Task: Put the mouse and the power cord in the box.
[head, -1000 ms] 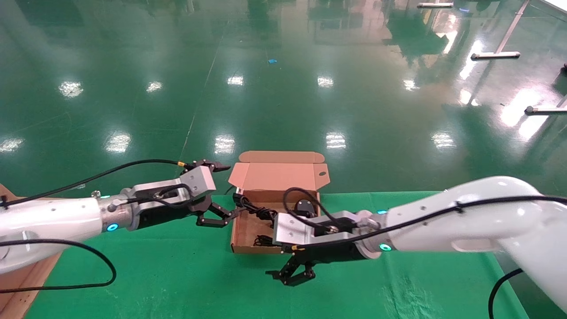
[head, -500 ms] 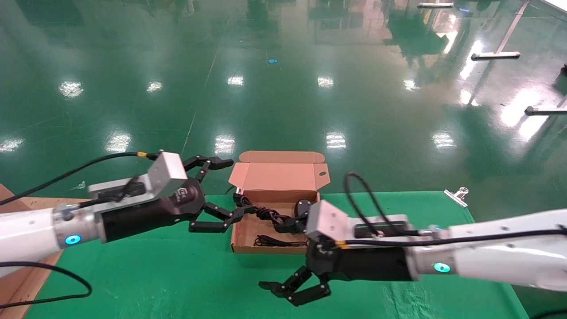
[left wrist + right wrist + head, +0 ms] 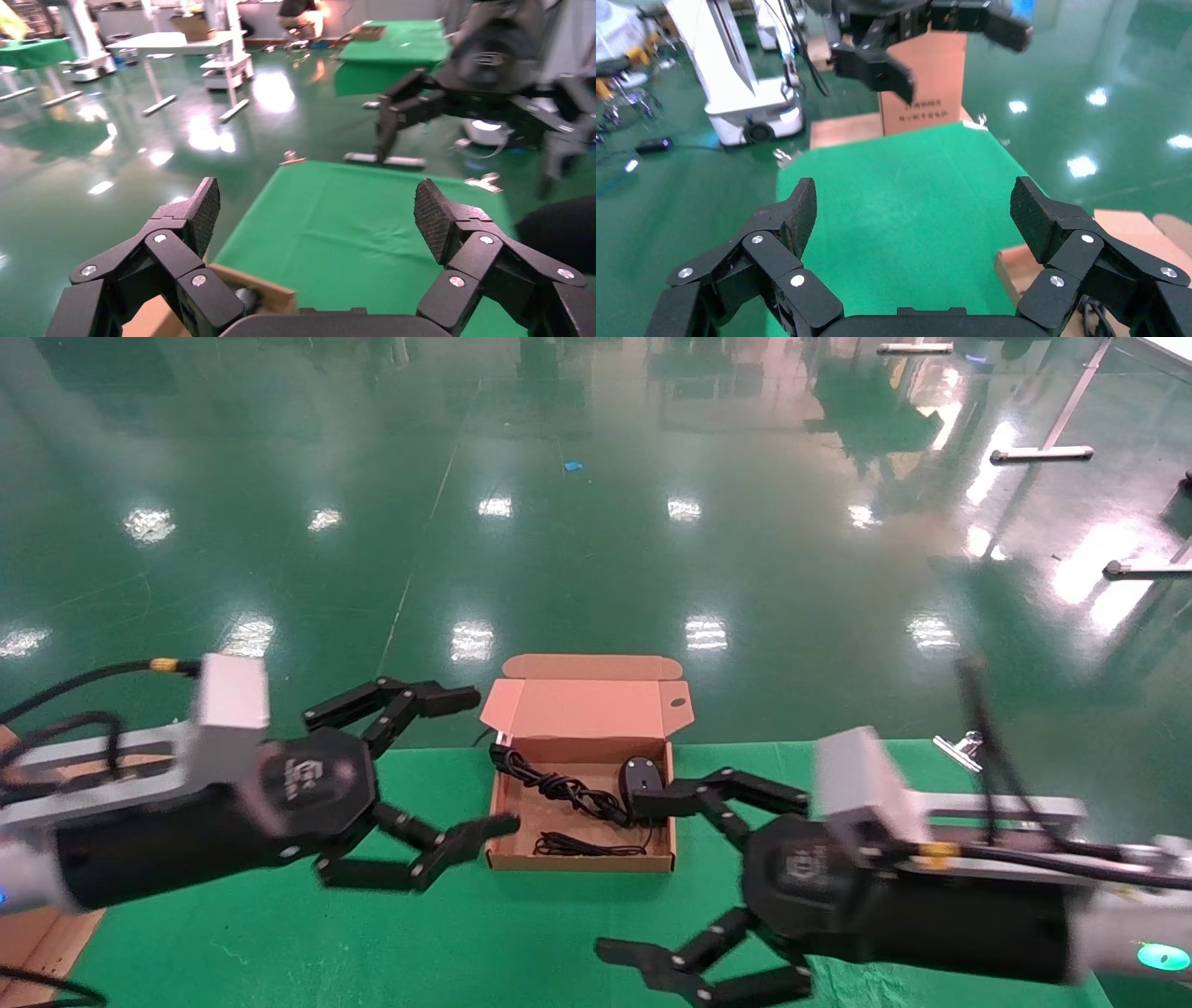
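The box (image 3: 577,864) stands open at the table's far middle with its lid tilted back. Inside lie the black mouse (image 3: 641,775) at the right rear, its thin wire (image 3: 582,845) near the front wall, and the thick power cord (image 3: 549,786) running from the left rear corner toward the mouse. My left gripper (image 3: 475,761) hangs open just left of the box, holding nothing. My right gripper (image 3: 631,877) is open at the box's front right corner, also empty. The left wrist view shows open pads (image 3: 204,210) over a box corner (image 3: 263,296). The right wrist view shows open pads (image 3: 1032,214) beside the box wall (image 3: 1018,263).
A green cloth (image 3: 372,933) covers the table, whose far edge runs just behind the box. A metal binder clip (image 3: 959,747) lies at the far right edge. A large brown carton (image 3: 926,77) stands off the table's left end, where a wooden surface (image 3: 37,933) shows.
Both arms have drawn back from the box toward me and turned their wrists. The right arm no longer covers the box, so the mouse and cord show inside.
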{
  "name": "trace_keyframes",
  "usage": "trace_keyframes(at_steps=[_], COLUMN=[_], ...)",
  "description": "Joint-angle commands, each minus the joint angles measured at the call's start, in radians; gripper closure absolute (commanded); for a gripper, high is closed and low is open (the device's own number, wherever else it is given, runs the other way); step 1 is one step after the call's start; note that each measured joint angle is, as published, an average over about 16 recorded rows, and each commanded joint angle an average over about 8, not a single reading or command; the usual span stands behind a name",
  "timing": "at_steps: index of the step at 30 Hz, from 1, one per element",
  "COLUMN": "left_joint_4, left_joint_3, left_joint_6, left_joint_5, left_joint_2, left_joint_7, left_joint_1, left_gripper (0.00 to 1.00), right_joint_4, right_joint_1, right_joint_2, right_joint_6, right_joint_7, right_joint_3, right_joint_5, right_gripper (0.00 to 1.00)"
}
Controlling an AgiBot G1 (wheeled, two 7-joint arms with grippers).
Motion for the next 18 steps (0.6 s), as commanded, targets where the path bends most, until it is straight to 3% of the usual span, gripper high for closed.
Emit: trace_keyframes(at_steps=[1,10,18], left_joint_4=[-0.043,-0.231,-0.329], left_joint_3=[-0.023,-0.127,-0.180], left_joint_6=[0.023,0.124,0.175], left_joint_5=[-0.011,-0.060,-0.085], left_joint_2=[-0.021,-0.116,-0.164], left_joint_7=[-0.038,-0.208,-0.283], left_joint_1=[0.020,0.107,0.151], left_gripper=[0.00,0.00,0.00], right_joint_4=[0.022,0.118,0.149], right_joint_1=[-0.024,-0.129,-0.165], right_joint_2=[0.025,0.135,0.172], right_joint_6=[-0.026,-0.137,-0.175], right_joint_7=[0.010,0.051,0.061], right_joint_3=[0.042,0.225,0.298], right_joint_5=[0.023,0.120,0.153], right_gripper=[0.00,0.00,0.00])
